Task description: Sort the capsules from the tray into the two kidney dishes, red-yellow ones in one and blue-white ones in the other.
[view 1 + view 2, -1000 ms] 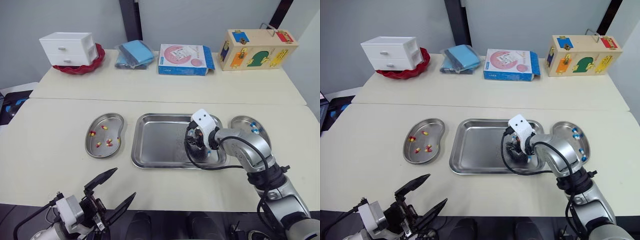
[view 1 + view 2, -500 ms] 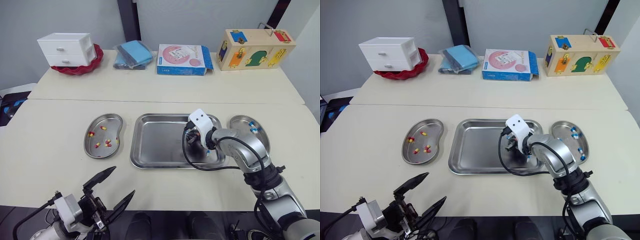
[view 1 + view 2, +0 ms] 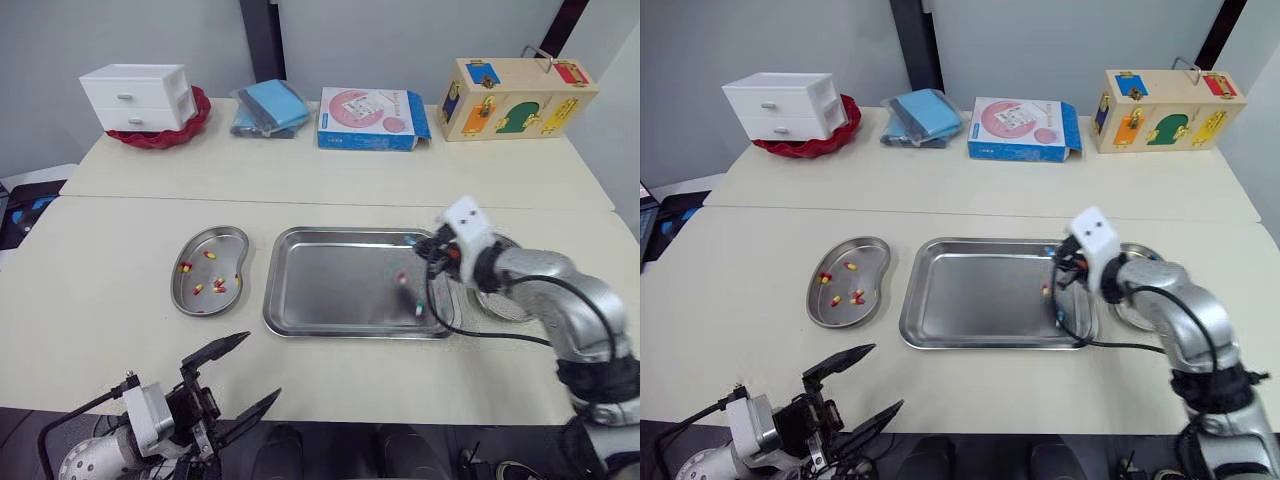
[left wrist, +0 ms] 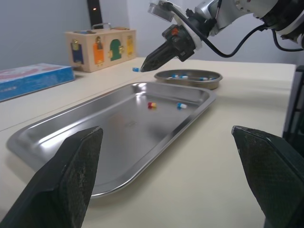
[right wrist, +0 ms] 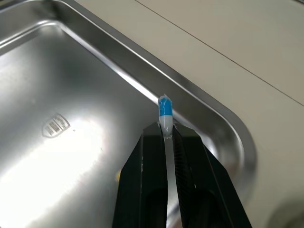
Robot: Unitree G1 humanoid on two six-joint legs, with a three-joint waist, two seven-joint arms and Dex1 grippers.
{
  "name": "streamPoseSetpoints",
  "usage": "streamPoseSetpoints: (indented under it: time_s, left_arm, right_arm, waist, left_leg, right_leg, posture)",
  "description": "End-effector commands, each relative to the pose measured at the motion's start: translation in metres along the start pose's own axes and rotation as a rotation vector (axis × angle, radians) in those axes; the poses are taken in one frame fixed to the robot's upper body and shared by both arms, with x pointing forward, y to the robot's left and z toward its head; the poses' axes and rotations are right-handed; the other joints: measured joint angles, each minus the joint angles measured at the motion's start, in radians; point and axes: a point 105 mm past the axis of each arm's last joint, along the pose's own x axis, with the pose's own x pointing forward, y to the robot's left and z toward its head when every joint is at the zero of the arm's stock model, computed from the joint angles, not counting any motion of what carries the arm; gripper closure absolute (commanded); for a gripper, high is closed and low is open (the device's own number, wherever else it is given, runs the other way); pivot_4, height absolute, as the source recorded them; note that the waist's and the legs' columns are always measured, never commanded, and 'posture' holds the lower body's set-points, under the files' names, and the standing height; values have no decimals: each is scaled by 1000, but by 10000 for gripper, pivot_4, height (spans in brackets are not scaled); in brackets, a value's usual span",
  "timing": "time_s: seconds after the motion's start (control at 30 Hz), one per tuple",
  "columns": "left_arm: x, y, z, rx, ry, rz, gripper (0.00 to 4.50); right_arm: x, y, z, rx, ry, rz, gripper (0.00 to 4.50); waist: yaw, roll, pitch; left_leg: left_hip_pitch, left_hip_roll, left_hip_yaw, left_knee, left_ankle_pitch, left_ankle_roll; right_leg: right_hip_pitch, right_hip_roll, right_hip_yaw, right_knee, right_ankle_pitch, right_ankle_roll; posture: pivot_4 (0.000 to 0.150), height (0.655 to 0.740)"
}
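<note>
Capsule (image 5: 165, 113), blue-white, now up off tray (image 3: 330, 290), pinched at tips of my right tool (image 5: 165, 137) over tray's right rim; a sec ago tool was down inside. Next, prob.: right dish (image 4: 199, 84).

My silver right arm (image 3: 560, 300) is bent at the elbow, with the forearm reaching across toward my left and a black cable (image 3: 470, 336) looping beneath it. Its white wrist block (image 3: 467, 222) sits uppermost. The right gripper (image 5: 165, 133) has its two black fingers pinched tight on a small blue-white capsule (image 5: 165, 110), which stands out past the fingertips. My left arm (image 3: 100, 465) is low and close in, and the left gripper (image 3: 263, 365) has its black fingers spread wide.
</note>
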Motion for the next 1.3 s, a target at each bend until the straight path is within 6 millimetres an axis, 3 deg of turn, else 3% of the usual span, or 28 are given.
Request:
streamPoseSetpoints:
  time_s: [0.03, 0.27, 0.63, 1.17, 1.3]
  left_arm:
    - [11, -7, 4, -17, -61, -70, 0]
    - [19, -7, 0, -35, -76, -156, 0]
    - [28, 1, 6, -30, -87, -157, 0]
    - [33, 4, 11, -26, -74, -126, 0]
    - [32, 4, 11, -25, -73, -125, 0]
  right_arm:
    - [-37, -29, -11, -19, 4, -92, 44899]
    - [-70, -56, -39, 8, 95, -225, 44899]
    - [-69, -53, -45, 31, 107, -228, 44899]
    - [-64, -49, -44, 34, 101, -195, 93]
    - [-64, -48, -44, 34, 100, -190, 93]
  waist:
    - [5, 0, 0]
    - [-12, 1, -1]
    - [-13, 1, -1]
    - [-12, 1, -1]
    - [-12, 1, -1]
  left_leg:
    - [0, 0, 0, 0, 0, 0]
    - [4, 0, 3, 0, 0, 0]
    - [3, 0, 3, 1, 0, 0]
    - [3, 0, 3, 1, 0, 0]
    - [3, 0, 3, 1, 0, 0]
  right_leg:
    - [1, 0, 0, -1, 0, 0]
    - [2, 1, 3, 3, 0, 0]
    - [2, 1, 4, 3, 0, 0]
    - [2, 1, 3, 3, 0, 0]
    - [2, 1, 3, 3, 0, 0]
  posture:
    - [1500, 7400]
    - [1500, 7400]
    - [1500, 7400]
    - [1500, 7400]
    - [1500, 7400]
